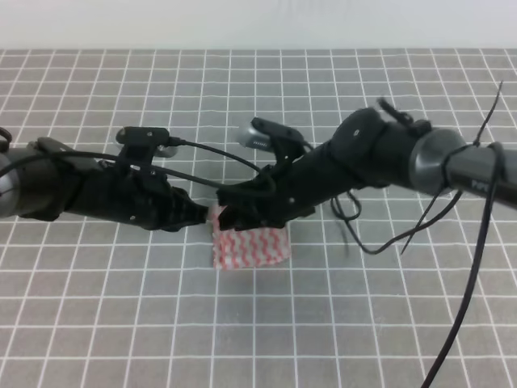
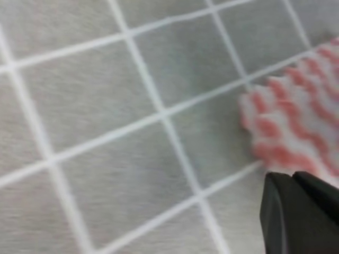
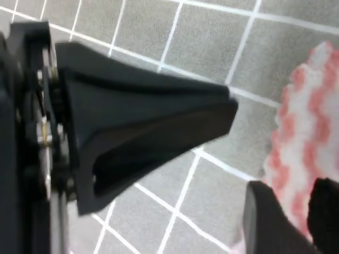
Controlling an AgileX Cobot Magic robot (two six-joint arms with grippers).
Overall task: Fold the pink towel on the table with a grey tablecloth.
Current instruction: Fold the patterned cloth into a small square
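Note:
The pink towel (image 1: pixel 250 246) lies as a small striped rectangle in the middle of the table with a grey tablecloth (image 1: pixel 339 323). My left gripper (image 1: pixel 203 215) reaches in from the left, its tip at the towel's upper left corner. In the left wrist view two dark fingers show, close together, at the zigzag edge of the towel (image 2: pixel 296 121); whether they grip is unclear. My right gripper (image 1: pixel 236 212) comes across from the right to the same corner. Its fingers (image 3: pixel 148 127) stand a little apart, with towel between them.
Loose black cables (image 1: pixel 452 242) hang from the right arm above the tablecloth. A white wall (image 1: pixel 258 24) runs along the table's far edge. White grid lines cover the whole cloth.

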